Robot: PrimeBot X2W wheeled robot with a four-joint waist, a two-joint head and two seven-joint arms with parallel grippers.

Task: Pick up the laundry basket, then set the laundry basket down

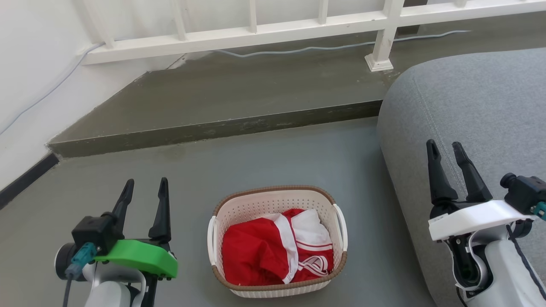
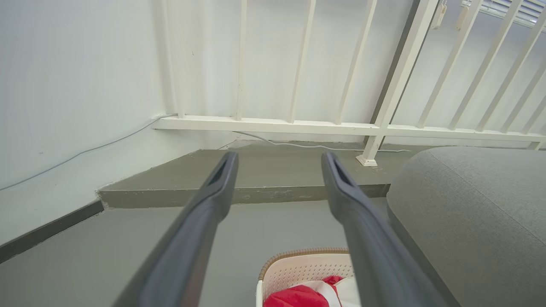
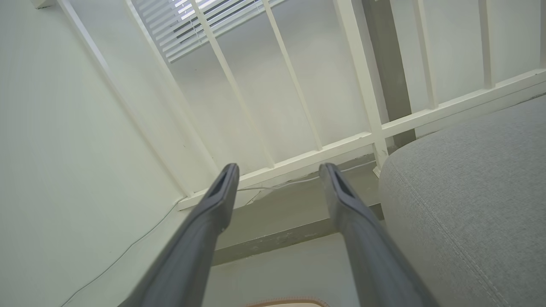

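Note:
The laundry basket (image 1: 256, 204) sits on the grey floor in the head view's lower middle, cream-white and perforated with a brown rim and white side handles, holding red and white clothing (image 1: 277, 251). My left gripper (image 1: 145, 185) hovers to its left, open, fingers empty and apart from the basket. My right gripper (image 1: 445, 147) is open over the grey cushion to the basket's right, holding nothing. In the left wrist view the basket (image 2: 298, 268) shows below the open left gripper (image 2: 279, 157). The right wrist view shows the open right gripper (image 3: 279, 168) and a sliver of the basket rim (image 3: 286, 302).
A grey upholstered sofa or cushion (image 1: 477, 106) fills the right side, close to the basket. A raised concrete step (image 1: 213, 128) runs behind, topped by a white railing (image 1: 256, 32) with a cable along it. A white wall (image 1: 30, 85) stands at the left.

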